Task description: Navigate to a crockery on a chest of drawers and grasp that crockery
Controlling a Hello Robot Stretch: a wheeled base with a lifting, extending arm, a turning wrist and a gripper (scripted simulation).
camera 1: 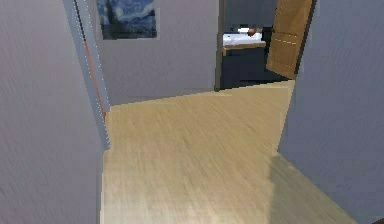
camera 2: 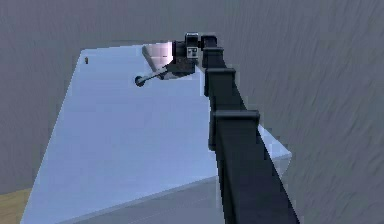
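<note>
Likely best to stay and work the arm here, since a pinkish-white thing by the gripper on the pale furniture may be the crockery; cannot tell whether the gripper (camera 2: 143, 78) holds anything

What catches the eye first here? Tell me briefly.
The dark arm cuts diagonally across the arm side view, its claw seen against a pale blue-white surface. In the forward view, a dark blue painting hangs top left, and an open wooden door shows top right above the wood floor.
</note>
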